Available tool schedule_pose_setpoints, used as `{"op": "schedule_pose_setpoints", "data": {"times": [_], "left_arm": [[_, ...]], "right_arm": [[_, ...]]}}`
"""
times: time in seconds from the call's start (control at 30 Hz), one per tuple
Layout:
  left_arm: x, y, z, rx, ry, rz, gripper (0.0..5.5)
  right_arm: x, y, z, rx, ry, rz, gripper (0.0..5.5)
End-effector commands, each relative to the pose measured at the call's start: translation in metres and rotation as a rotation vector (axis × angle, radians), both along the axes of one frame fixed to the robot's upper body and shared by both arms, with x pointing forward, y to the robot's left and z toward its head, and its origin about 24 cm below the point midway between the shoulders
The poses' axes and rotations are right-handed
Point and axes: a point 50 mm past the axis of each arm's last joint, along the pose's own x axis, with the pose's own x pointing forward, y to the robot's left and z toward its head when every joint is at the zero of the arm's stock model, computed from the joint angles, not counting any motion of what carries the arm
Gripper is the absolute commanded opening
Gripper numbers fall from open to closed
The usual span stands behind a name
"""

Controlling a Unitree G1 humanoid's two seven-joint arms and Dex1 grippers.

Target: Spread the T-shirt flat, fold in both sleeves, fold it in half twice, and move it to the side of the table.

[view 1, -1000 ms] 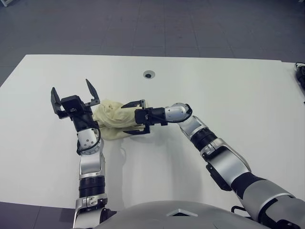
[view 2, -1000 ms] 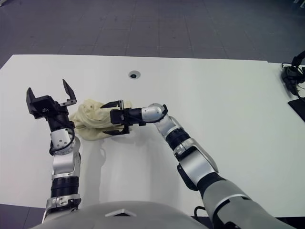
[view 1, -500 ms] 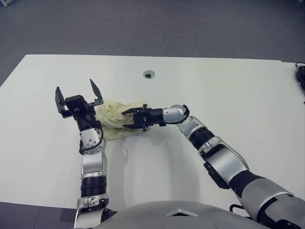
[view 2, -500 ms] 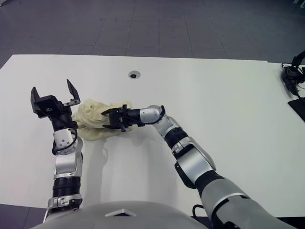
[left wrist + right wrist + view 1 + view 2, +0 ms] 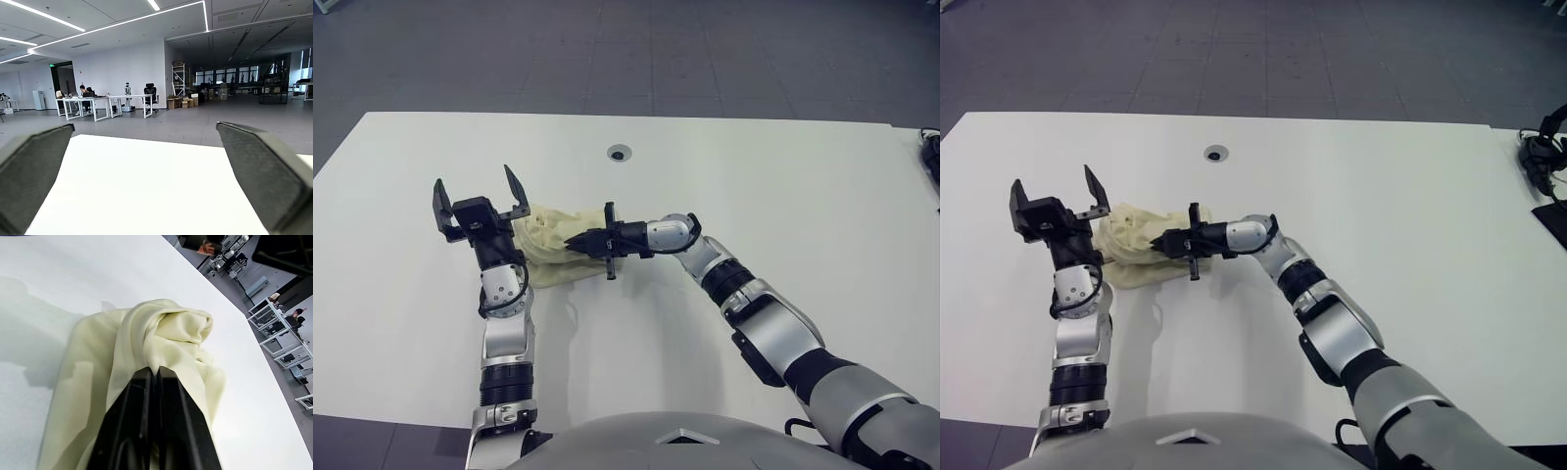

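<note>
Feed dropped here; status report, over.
Right hand shut on T-shirt. Left hand open, raised beside it. T-shirt bunched, not spread. Table grommet beyond, apart.

You have the T-shirt (image 5: 546,266) lying crumpled in a cream heap on the white counter (image 5: 773,186), left of centre. Your right pincer (image 5: 574,242) lies sideways at the heap, its fingers pinched together on the cloth. Your left pincer (image 5: 475,188) stands just beside the heap's left edge, fingers spread wide and pointing up. A round grommet (image 5: 620,153) sits farther back.

left gripper (image 5: 473,182): raised, spread wide | right gripper (image 5: 572,244): extended toward the left arm, pinched closed
</note>
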Motion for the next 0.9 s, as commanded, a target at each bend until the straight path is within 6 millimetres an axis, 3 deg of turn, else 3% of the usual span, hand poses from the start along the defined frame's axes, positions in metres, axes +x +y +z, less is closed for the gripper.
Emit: {"op": "schedule_pose_setpoints", "data": {"times": [0.03,0.17,0.27,0.43,0.6,0.7,0.77,0.9], "left_arm": [[0.001,0.000,-0.005,0.002,0.027,-0.004,5.40],[0.001,0.009,0.003,0.025,-0.012,0.033,5.40],[-0.003,0.024,0.025,0.039,-0.101,0.082,5.40],[-0.018,0.057,0.073,0.126,-0.245,0.156,5.40],[-0.024,0.065,0.094,0.278,-0.156,-0.056,5.40],[-0.022,0.061,0.090,0.392,-0.028,-0.230,5.40],[-0.023,0.050,0.074,0.506,0.121,-0.429,5.40],[-0.046,0.036,0.044,0.740,0.373,-0.822,5.40]], "right_arm": [[0.006,-0.007,0.015,0.032,-0.055,-0.012,0.00],[0.008,-0.020,0.032,0.084,-0.142,-0.025,0.00],[-0.001,-0.038,0.042,0.129,-0.189,-0.023,0.00],[-0.052,-0.043,0.016,0.080,-0.143,0.113,0.00],[-0.106,-0.049,-0.007,-0.001,-0.083,0.281,0.00],[-0.123,-0.058,-0.021,-0.069,-0.076,0.333,0.00],[-0.125,-0.063,-0.027,-0.085,-0.065,0.316,0.00],[-0.122,-0.069,-0.030,-0.086,-0.076,0.259,0.00]]}}
